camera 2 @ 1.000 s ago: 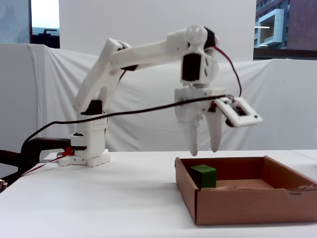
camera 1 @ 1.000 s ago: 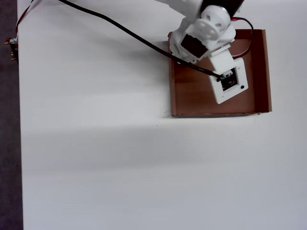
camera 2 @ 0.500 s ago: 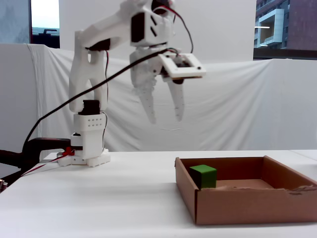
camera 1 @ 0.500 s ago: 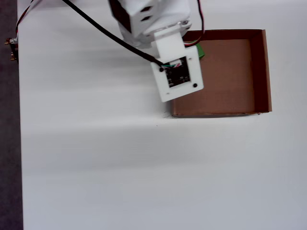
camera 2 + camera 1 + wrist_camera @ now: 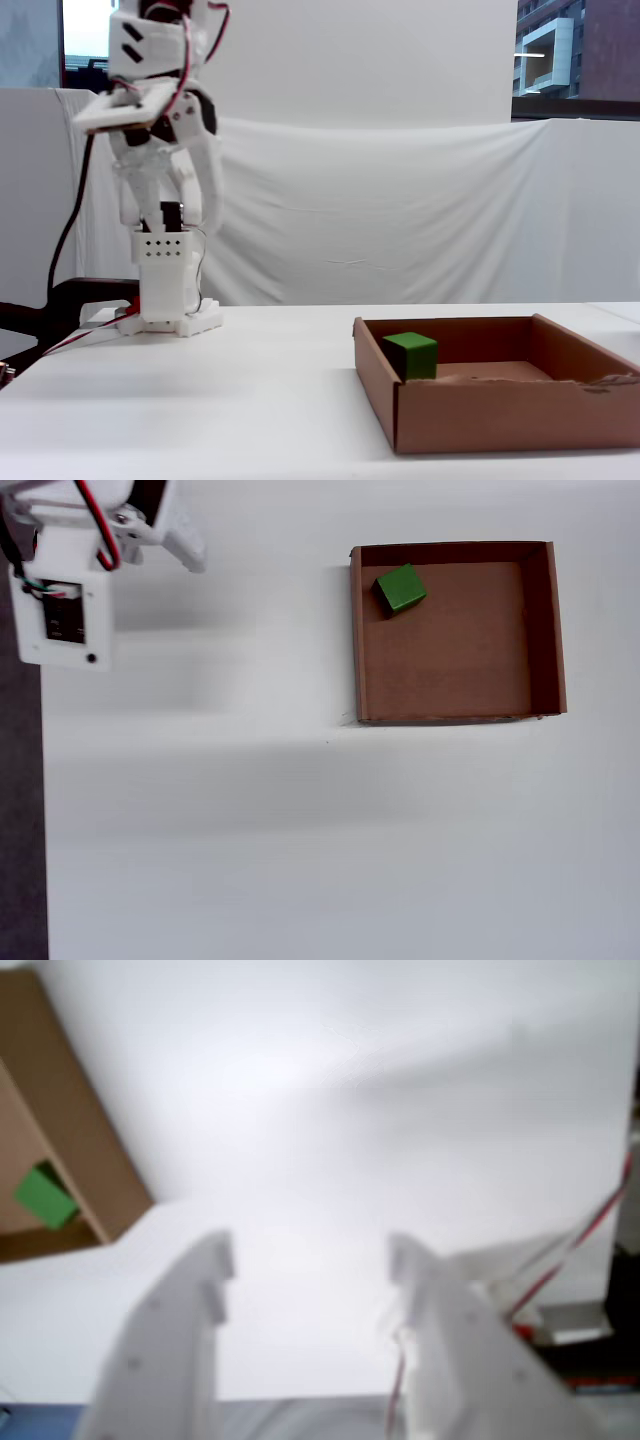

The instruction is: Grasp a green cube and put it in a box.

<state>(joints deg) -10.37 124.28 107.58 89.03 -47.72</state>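
Note:
The green cube (image 5: 400, 588) lies inside the box (image 5: 455, 718), in the corner that is upper left in the overhead view, close to two walls. The fixed view shows the cube (image 5: 411, 355) resting on the floor of the box (image 5: 500, 415) near its left wall. My gripper (image 5: 168, 222) hangs high above the arm's base, far left of the box, open and empty. In the wrist view the gripper (image 5: 311, 1255) has its white fingers (image 5: 180, 1310) spread over bare white table, with the cube (image 5: 45, 1197) and the box (image 5: 85, 1150) at the left edge.
The arm's base (image 5: 170, 300) stands at the table's far left with red and black cables (image 5: 70, 250) trailing from it. The wrist camera board (image 5: 58, 620) overhangs the table's left edge (image 5: 42, 830). A white cloth backdrop (image 5: 400, 200) hangs behind the table.
The arm has swung up and away from the box to the left, back over its base. The gripper stayed open. The cube has kept its place in the box.

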